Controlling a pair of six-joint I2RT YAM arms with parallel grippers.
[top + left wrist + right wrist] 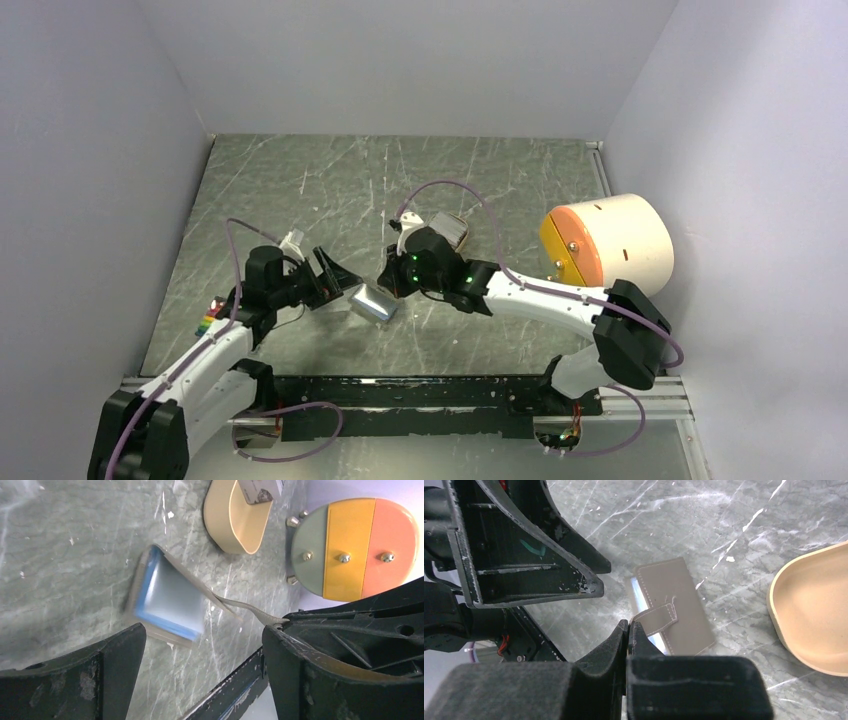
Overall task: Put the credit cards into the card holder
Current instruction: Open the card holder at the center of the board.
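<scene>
The card holder (372, 303) lies on the table between both grippers, a grey-olive wallet. In the left wrist view it (170, 600) gapes open and shows a pale blue-grey inside; I cannot tell whether a card lies in it. My right gripper (388, 278) is shut on the wallet's strap tab (659, 616) and pulls the flap up, its fingertips (628, 626) pressed together. My left gripper (340, 280) is open and empty just left of the wallet, with its fingers (120, 650) wide apart. No loose credit card shows clearly.
A tan oval tray (455, 228) stands behind the right gripper and holds a pale block (257, 490). It also shows in the right wrist view (814, 615). A big cream cylinder with an orange face (615, 240) lies at the right wall. The table's black front rail (440, 390) runs close by.
</scene>
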